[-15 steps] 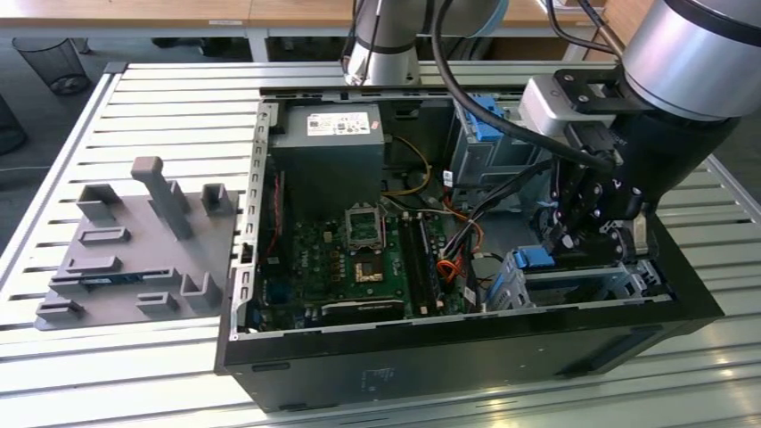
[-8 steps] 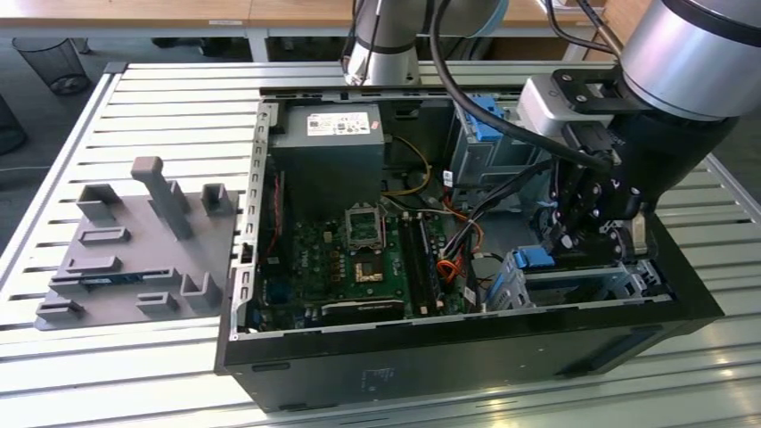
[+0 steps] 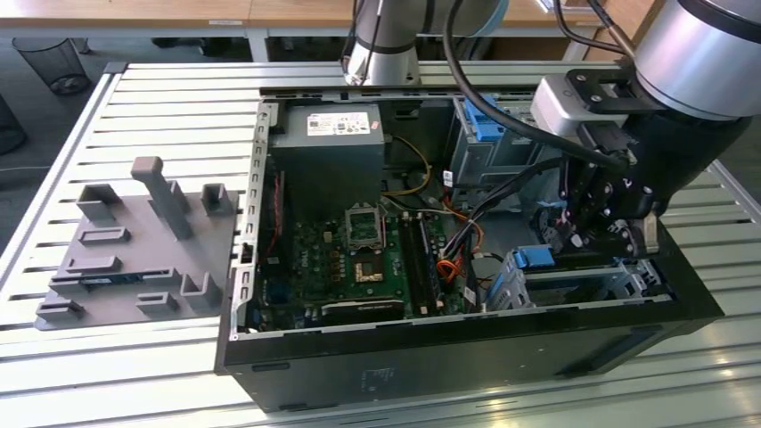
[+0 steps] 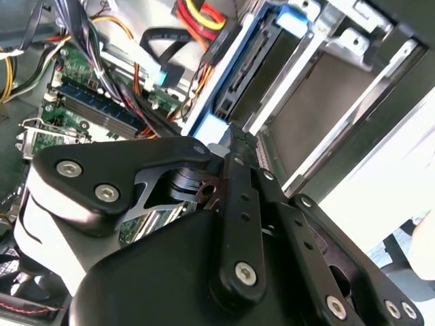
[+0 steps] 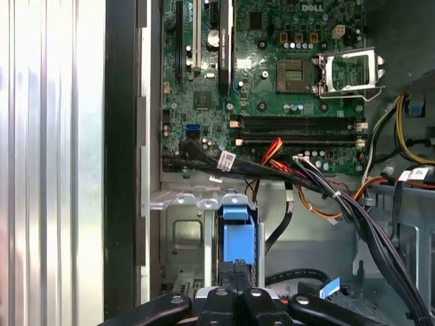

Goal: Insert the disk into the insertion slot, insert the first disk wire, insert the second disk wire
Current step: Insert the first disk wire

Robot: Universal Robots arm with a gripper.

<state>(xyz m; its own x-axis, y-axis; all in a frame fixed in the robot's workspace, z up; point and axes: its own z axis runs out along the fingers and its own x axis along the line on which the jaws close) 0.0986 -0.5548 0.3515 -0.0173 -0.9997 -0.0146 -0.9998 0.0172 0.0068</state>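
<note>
The disk (image 5: 238, 231) stands edge-on in its bright blue carrier inside the insertion slot (image 5: 178, 234), a low silver perforated cage at the case's front corner. In the exterior view the blue carrier end of the disk (image 3: 537, 259) shows at the mouth of the insertion slot (image 3: 594, 278). My gripper (image 5: 236, 268) is shut, its fingertips together against the disk's outer end. In the second wrist view my gripper (image 4: 234, 132) meets the light blue end of the disk (image 4: 248, 71) beside the cage wall (image 4: 319, 102). Loose black, red and orange wires (image 5: 272, 173) hang beside the slot.
The open computer case (image 3: 452, 339) lies on a slatted metal table (image 3: 143, 89). The green motherboard (image 3: 356, 250) and power supply (image 3: 327, 134) fill its middle and back. A taller cage with a blue tab (image 3: 482, 116) stands behind. A grey fixture plate (image 3: 131, 250) is at the exterior view's left.
</note>
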